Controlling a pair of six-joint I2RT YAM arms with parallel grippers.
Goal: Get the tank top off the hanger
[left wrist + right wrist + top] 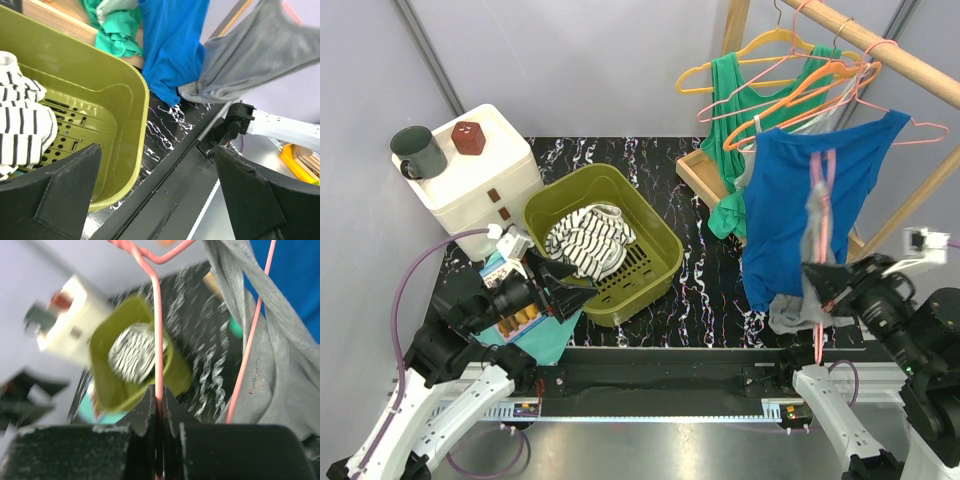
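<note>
Just at the near edge of the olive basket (100,75), the left gripper (156,150) hovers with its fingers spread wide. Right of the basket, the right gripper (159,402) pinches the pink hanger (157,330) wire. The grey tank top (270,375) drapes along that hanger, before a blue top (790,190).

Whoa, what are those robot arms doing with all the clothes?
The right gripper is shut on the wire of a pink hanger. A grey tank top is draped on that hanger, in front of a blue top. The left gripper is open and holds nothing, waiting beside the green basket.
</note>
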